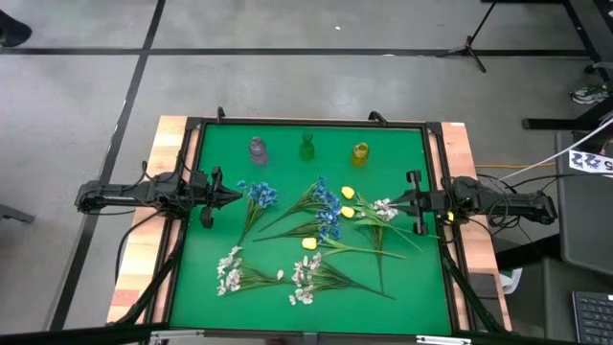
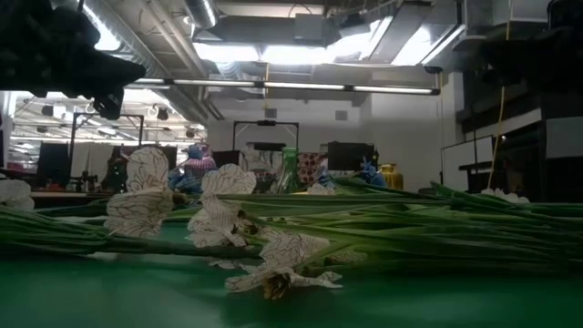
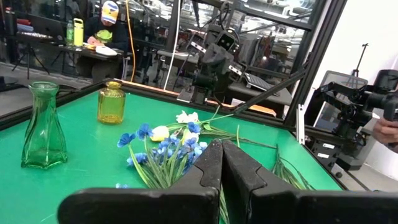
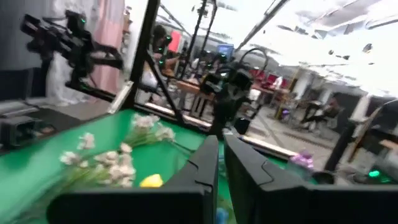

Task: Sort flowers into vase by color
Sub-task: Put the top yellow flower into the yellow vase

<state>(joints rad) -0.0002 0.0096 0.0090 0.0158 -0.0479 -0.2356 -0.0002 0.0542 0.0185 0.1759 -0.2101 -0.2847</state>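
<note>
Both my pincers, left pincer [image 1: 233, 195] and right pincer [image 1: 395, 202], are together, empty; the tangled flowers [image 1: 324, 213] mid-frame could probably drag along neighbours when lifted.

The flat green mat [image 1: 206, 287] covering the bench looked matt and smooth, framed by pale bare wood [image 1: 137, 264] with visible grain. The green glass vase [image 3: 43, 127] and the amber glass jar [image 3: 111, 102] were glossy and translucent. The white fabric-like blossoms [image 2: 138, 206] showed fine dark veining, and their thin green plastic-looking stems [image 2: 437, 239] had a slight sheen. The left gripper [image 3: 221, 163] had smooth, matt black plastic fingers.
</note>
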